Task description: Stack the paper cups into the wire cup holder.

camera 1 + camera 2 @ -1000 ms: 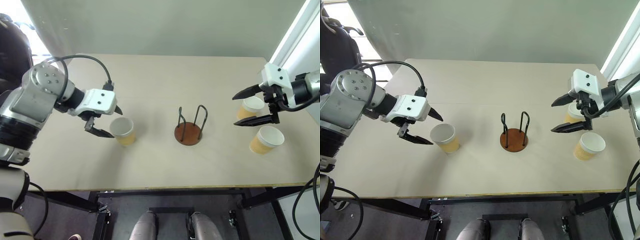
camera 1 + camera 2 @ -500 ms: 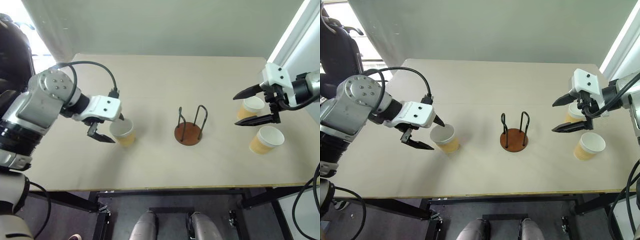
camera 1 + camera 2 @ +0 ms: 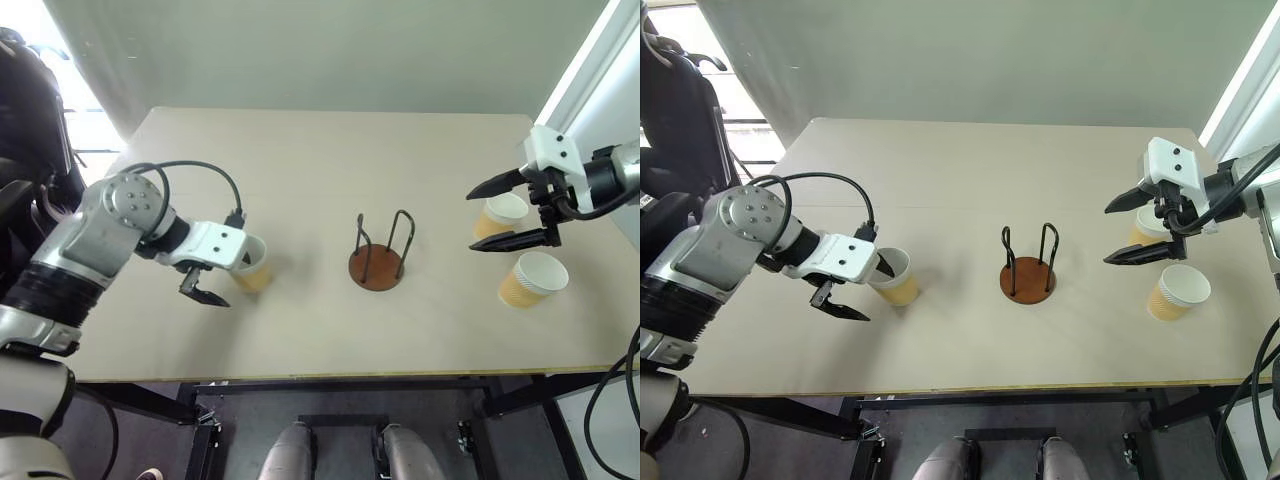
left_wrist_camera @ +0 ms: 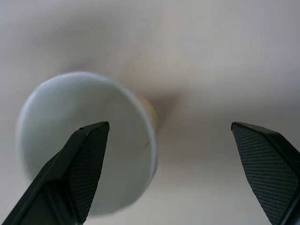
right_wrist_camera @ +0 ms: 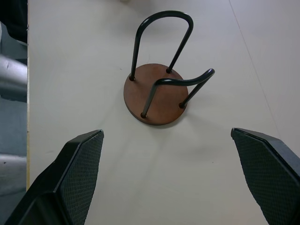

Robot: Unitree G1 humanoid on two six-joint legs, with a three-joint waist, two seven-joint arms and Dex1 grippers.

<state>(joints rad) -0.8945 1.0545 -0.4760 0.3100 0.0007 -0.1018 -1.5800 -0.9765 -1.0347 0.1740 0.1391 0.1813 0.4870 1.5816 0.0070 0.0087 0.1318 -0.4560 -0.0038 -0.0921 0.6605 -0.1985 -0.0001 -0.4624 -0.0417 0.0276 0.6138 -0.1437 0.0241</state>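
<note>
A tan paper cup (image 3: 252,268) stands upright left of centre on the table. My left gripper (image 3: 225,280) is open and low beside it. In the left wrist view one finger (image 4: 82,164) lies over the white mouth of this cup (image 4: 117,117), and the other finger stands well off it over bare table. The wire cup holder (image 3: 377,268), a brown disc with dark wire loops, stands empty in the middle. Two more paper cups (image 3: 503,210) (image 3: 535,278) stand at the right. My right gripper (image 3: 472,220) hangs open above the table just left of them, facing the holder (image 5: 157,93).
The beige table (image 3: 320,160) runs back to a grey wall. Its front edge lies close below the cups. A dark chair or bag (image 3: 680,110) stands off the table's left end.
My left gripper has sunk toward the table and come in close to the left cup, one finger now over its mouth. The right arm and all cups have stayed put.
</note>
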